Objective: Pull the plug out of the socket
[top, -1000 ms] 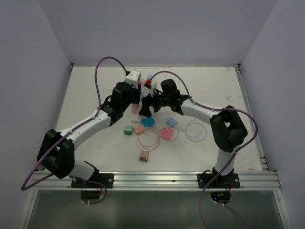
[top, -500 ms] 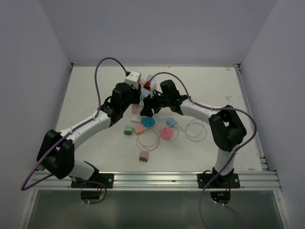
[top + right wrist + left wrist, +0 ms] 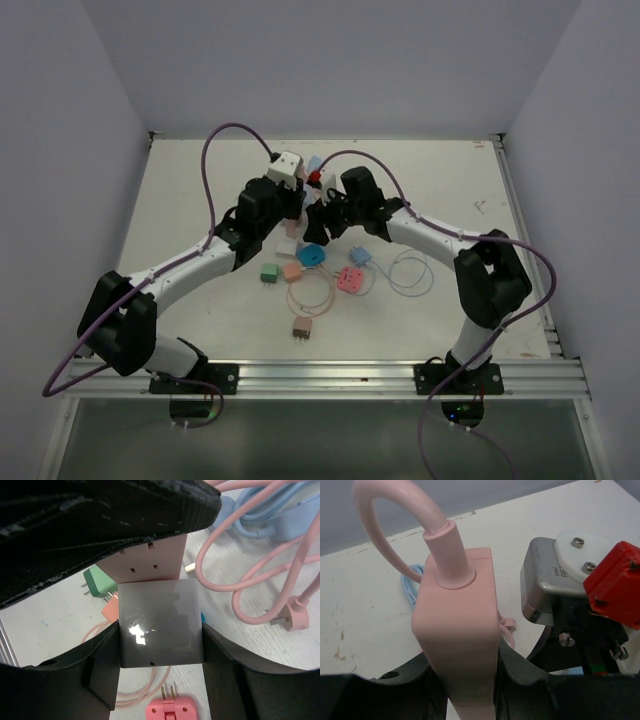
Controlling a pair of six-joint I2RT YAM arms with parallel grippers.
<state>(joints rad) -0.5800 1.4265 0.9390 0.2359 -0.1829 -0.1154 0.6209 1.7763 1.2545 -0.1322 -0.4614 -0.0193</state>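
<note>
Grey and glossy, the plug [image 3: 160, 622] is seated in the pink socket [image 3: 150, 562], near the middle of the surface [image 3: 440, 180] and apparently lifted off it. It is clamped on two opposite sides by the right jaws, which are closed onto it. The socket is gripped across its flanks by the left jaws, set narrow, with its cord [image 3: 427, 512] curving out of the far end.

Slip is judged the chief risk. The plug's faces are smooth, so the right jaws could be drawn off them while the pins stay seated. If the pull is not made straight along the pins, binding would be expected, and the socket could be levered round or dragged out of the left hold. A sudden release could also throw the wrists apart or knock them together, since they are held close to one another. Below, loops of cord are spread among loose pieces such as the green plug [image 3: 100, 580], and these could be snagged or swept aside if the socket is swung.
</note>
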